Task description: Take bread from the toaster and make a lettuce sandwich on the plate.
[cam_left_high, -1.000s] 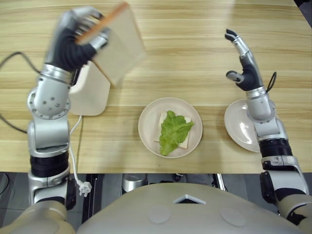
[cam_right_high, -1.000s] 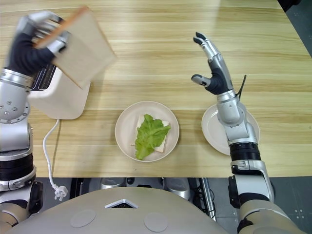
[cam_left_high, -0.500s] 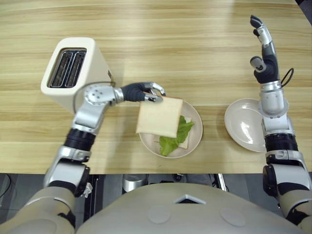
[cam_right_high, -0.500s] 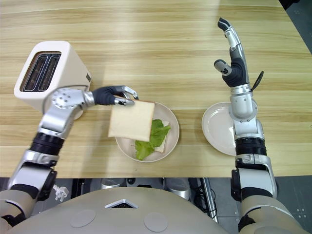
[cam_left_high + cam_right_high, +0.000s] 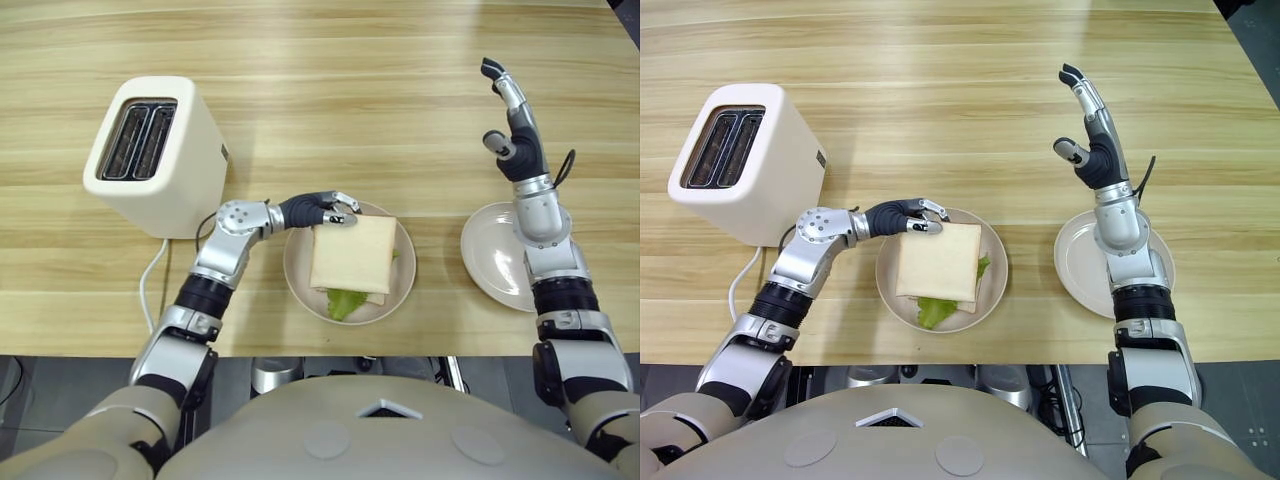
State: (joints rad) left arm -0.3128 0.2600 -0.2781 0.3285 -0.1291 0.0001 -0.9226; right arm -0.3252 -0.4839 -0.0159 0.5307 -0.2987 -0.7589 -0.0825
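A cream toaster (image 5: 160,150) stands at the left, both slots dark. Above the beige plate (image 5: 295,262) in the middle hangs a slice of bread (image 5: 352,255), flat over a lettuce leaf (image 5: 343,302) whose green tip pokes out at the front. A lower slice (image 5: 377,297) peeks out beneath. My left hand (image 5: 318,209) hovers above the plate's back-left rim, its fingers holding the top slice's back-left corner. My right hand (image 5: 515,140) is held up with straight fingers, above and behind the white plate, holding nothing.
An empty white plate (image 5: 490,260) sits at the right near the table's front edge. The toaster's white cable (image 5: 150,290) runs from it over the front edge. Bare wooden tabletop stretches across the back.
My left hand has lowered the bread slice from a tilted hold above the plate to flat above the lettuce. My right hand shifted slightly.
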